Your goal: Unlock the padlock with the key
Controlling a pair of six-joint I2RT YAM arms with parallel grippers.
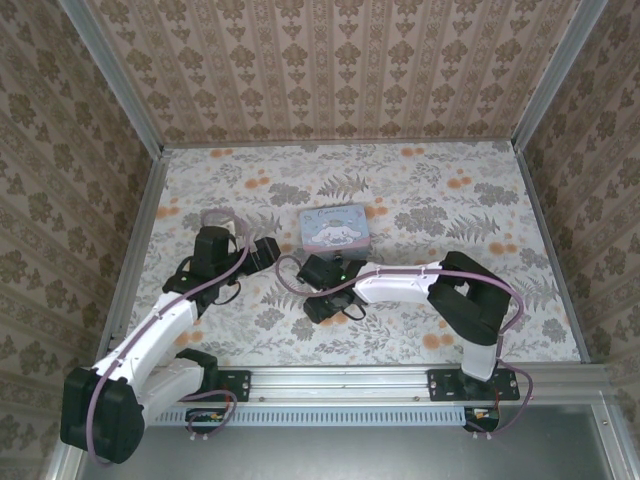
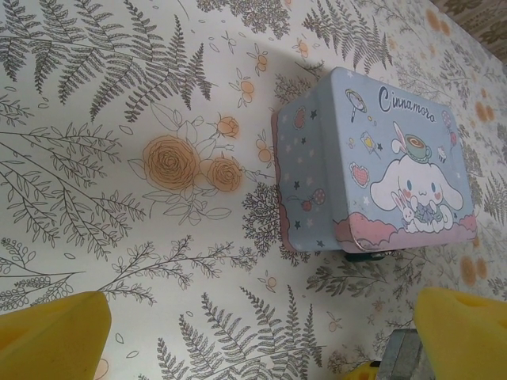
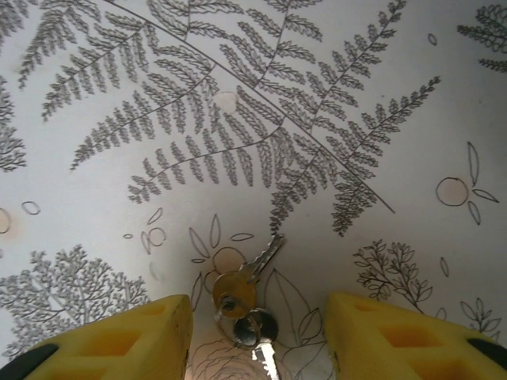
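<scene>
Two keys on a ring lie flat on the fern-print table. The brass-headed key (image 3: 236, 290) points its blade up and to the right, and a silver key (image 3: 258, 329) lies just below it. My right gripper (image 3: 257, 321) stands open astride them, one yellow finger (image 3: 142, 332) on each side with a gap to the keys; it hangs in front of the tin in the top view (image 1: 320, 290). Of the padlock I see at most a small dark bit (image 2: 366, 255) under the tin's lower edge. My left gripper (image 2: 261, 324) is open and empty, short of the tin.
A light blue cartoon-print tin (image 2: 380, 170) lies flat on the table (image 1: 450, 220), in the middle (image 1: 336, 226). Both arms reach toward it from the near rail. Patterned walls (image 1: 330, 70) close in the table on three sides.
</scene>
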